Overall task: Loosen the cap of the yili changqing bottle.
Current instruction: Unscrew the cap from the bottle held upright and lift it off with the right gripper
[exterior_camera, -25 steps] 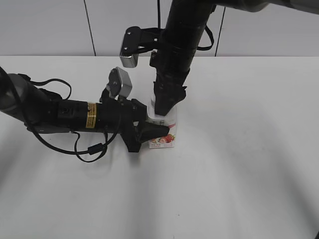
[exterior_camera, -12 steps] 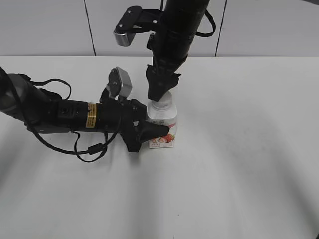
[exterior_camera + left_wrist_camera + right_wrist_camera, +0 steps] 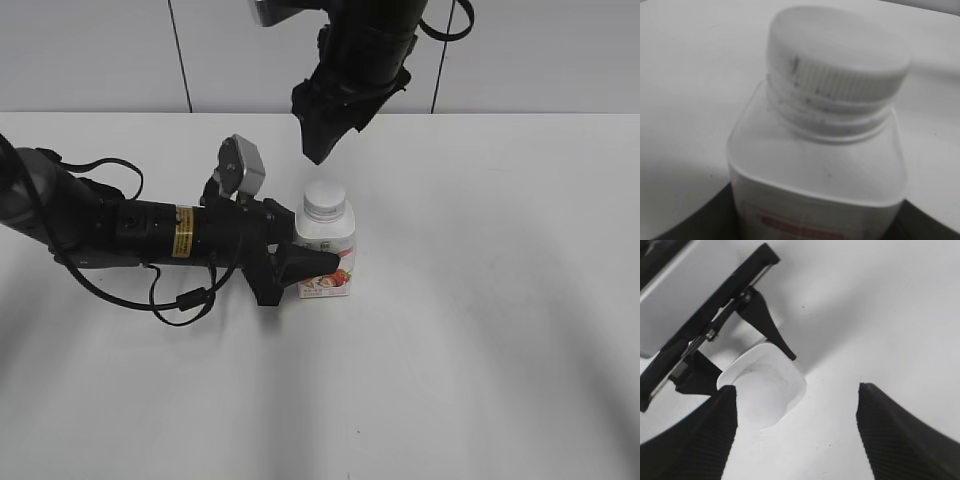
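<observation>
Left claw (image 3: 305,262): black, wedge-shaped fingers, arm lying low along the worktop (image 3: 480,330) from the left; clamped on the lower body of the yili changqing bottle (image 3: 326,258) across its label. A silver wrist camera block sat tilted above the arm's forward end, with a yellow band around the arm's barrel and loose black cable looped beneath.

Right claw (image 3: 318,148): black, tapering to a point in the exterior view, hanging above and just left of the bottle, clear of it. In the right wrist view its two ribbed dark fingers (image 3: 695,440) stood wide apart with nothing between them, the bottle showing below.

Yili changqing bottle: white, squarish plastic body with sloped shoulders, upright on the worktop near its middle; label bearing a red strawberry picture.

Cap (image 3: 837,62): white, round, flat-topped, finely ribbed round its skirt, seated on the wide neck above a ringed collar.

Worktop: plain white, smooth, matt. Pale panelled wall behind.
</observation>
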